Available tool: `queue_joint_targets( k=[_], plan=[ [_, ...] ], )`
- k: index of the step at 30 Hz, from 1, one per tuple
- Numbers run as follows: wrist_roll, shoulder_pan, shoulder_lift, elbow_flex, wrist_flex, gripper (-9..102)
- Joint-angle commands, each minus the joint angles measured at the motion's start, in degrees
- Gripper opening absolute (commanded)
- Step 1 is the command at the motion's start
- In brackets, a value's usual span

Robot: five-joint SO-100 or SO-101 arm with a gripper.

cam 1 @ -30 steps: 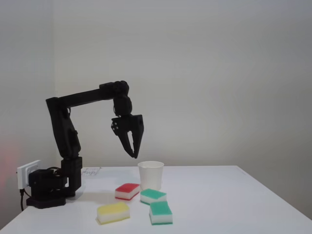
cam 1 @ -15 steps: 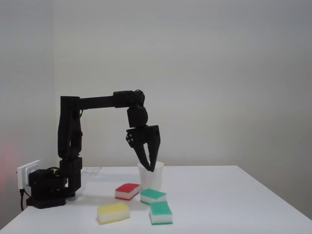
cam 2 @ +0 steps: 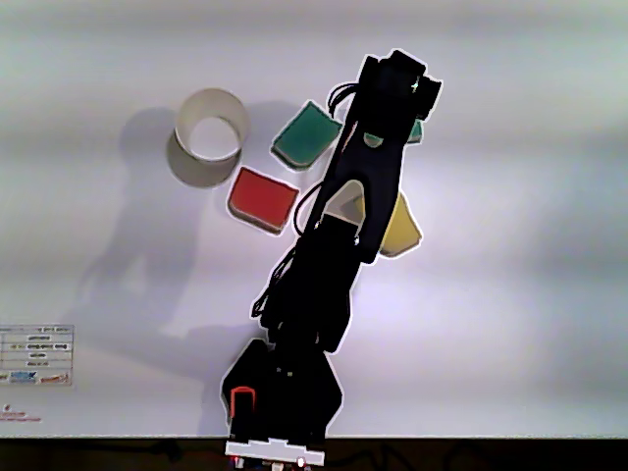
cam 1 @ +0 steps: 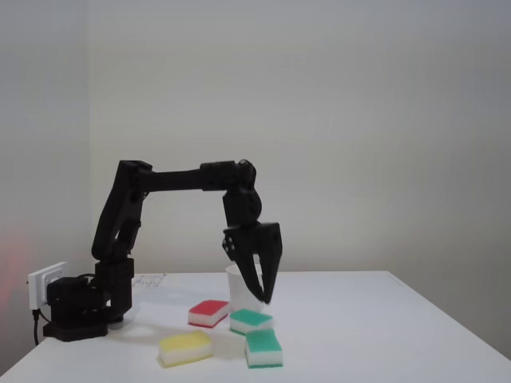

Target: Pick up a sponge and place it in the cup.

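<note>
The sponge [cam 1: 251, 320] lies just below the tool [cam 1: 264, 298].

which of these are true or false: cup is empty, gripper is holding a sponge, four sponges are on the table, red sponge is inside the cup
The cup is empty: true, seen from above.
The gripper holds a sponge: false. Nothing is between its fingers; it hangs above the table near the cup.
Four sponges lie on the table: true. Red sponge, yellow sponge and two green sponges.
The red sponge is inside the cup: false. It lies on the table beside the cup.
</note>
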Motion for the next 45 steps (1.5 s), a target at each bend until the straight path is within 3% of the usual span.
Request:
queue_joint_targets(
  k=[1, 14, 22, 33, 45],
  plan=[
    [0.79, 0.97, 0.79, -1.05, -1.41, 0],
    [1.41, -0.7, 5.98, 13.1, -10.9, 3],
    [-2.2, 0.09, 11.43, 16.96, -8.53, 10],
    [-9.14, 3.6, 11.07, 17.05, -9.93, 27],
    [-9.05, 5.1, -2.99, 4.04, -12.48, 28]
  ],
)
